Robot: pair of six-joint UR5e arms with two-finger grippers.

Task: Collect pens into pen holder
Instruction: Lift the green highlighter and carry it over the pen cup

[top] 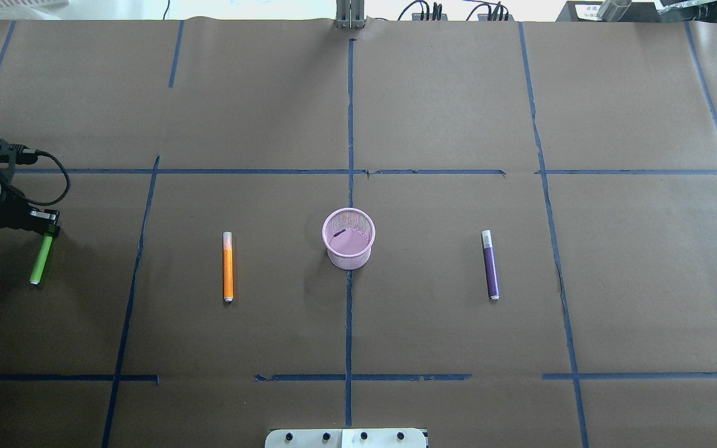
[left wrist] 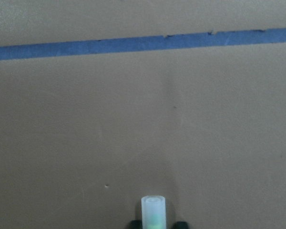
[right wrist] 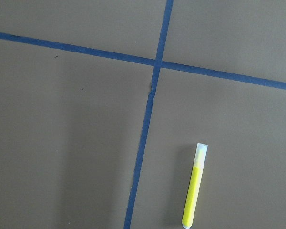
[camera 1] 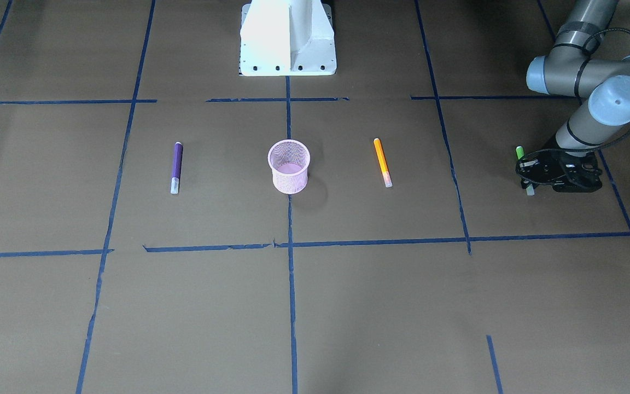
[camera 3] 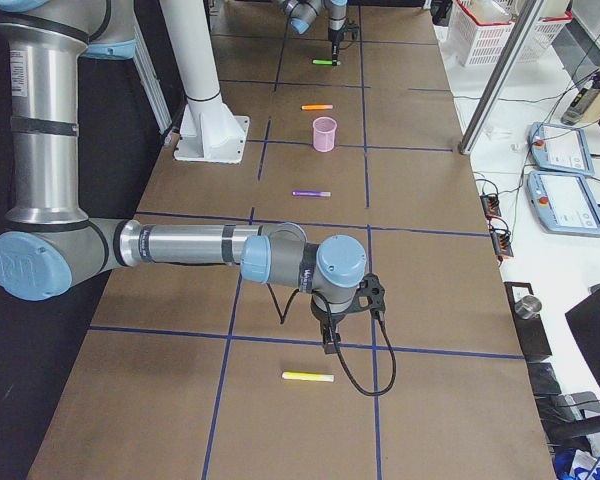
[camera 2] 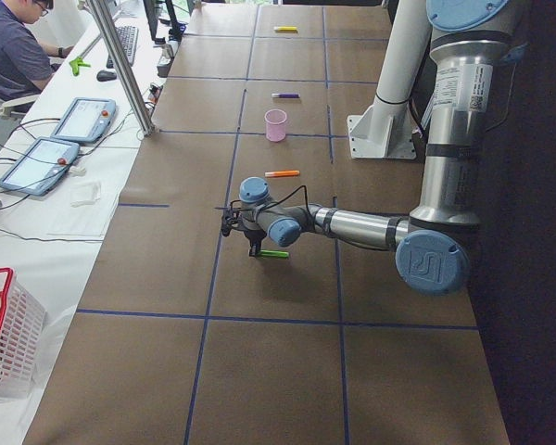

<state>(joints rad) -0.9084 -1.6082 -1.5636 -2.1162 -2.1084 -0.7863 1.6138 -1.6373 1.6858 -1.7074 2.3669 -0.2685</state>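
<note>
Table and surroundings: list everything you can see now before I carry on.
pen holder: one, pink mesh, upright at the centre, no pen inside
orange pen: one, lying flat on the holder's robot-left side
purple pen: one, lying flat on the holder's robot-right side
green pen: one, far left, cap end between the left tool's jaws
yellow pen: one, far right end, lying near the right tool
tape lines: several, blue, over brown paper
person: one, dark shirt, seated off to the side
touch panels: two, grey, near the person
robot base: one, white, centre rear
left tool: one, black, low over the green pen, grip unclear
right tool: one, black, pointing down, open
</note>
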